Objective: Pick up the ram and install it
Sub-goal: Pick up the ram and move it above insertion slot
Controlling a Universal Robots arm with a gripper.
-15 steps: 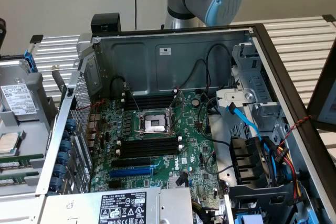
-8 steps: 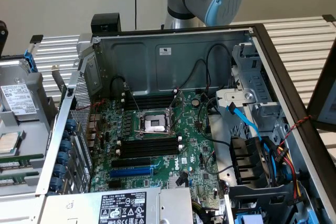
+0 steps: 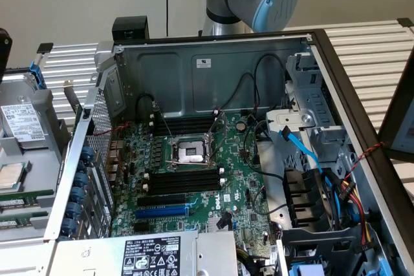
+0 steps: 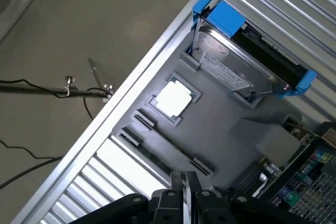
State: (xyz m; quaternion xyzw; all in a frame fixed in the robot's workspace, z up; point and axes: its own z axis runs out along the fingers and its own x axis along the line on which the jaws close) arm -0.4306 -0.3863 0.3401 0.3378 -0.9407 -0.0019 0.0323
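ram [image 3: 22,193]: I'm reading it as the green strip sitting in the gray tray [image 3: 52,117], 9 o'clock of the motherboard [image 3: 239,172], long axis running 9-to-3.
gripper [image 4: 182,195]: I'm hovering it over that tray, fingers slightly apart, gripping nothing.

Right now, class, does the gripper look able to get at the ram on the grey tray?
Probably yes. The gripper hangs over the grey tray with nothing between them, and the ram seems to lie uncovered on that tray.
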